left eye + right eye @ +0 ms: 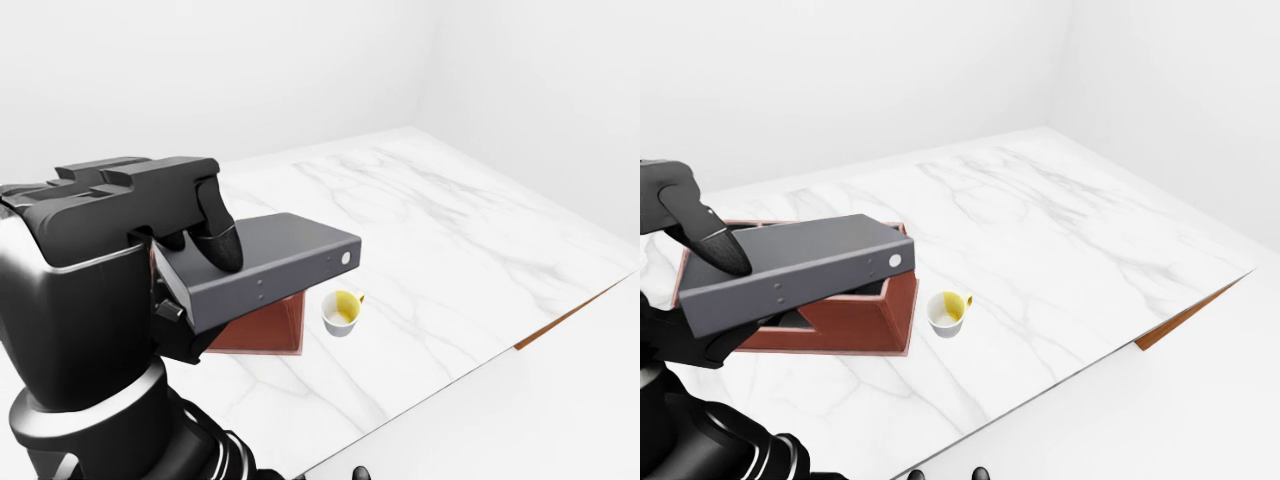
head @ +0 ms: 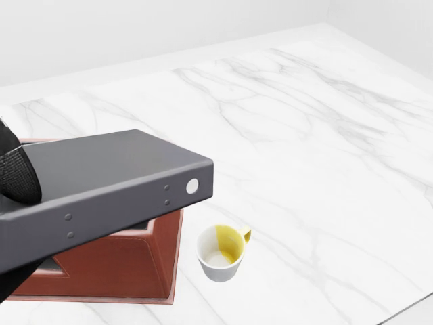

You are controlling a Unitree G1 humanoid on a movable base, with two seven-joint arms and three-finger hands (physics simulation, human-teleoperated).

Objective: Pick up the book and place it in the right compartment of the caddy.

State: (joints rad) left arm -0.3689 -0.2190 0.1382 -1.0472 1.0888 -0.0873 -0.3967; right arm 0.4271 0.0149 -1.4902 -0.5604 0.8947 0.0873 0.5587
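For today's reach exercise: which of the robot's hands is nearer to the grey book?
Left. The left hand grips the book, its fingers wrapped over the book's top, above the caddy. The right hand does not clearly show in any view.
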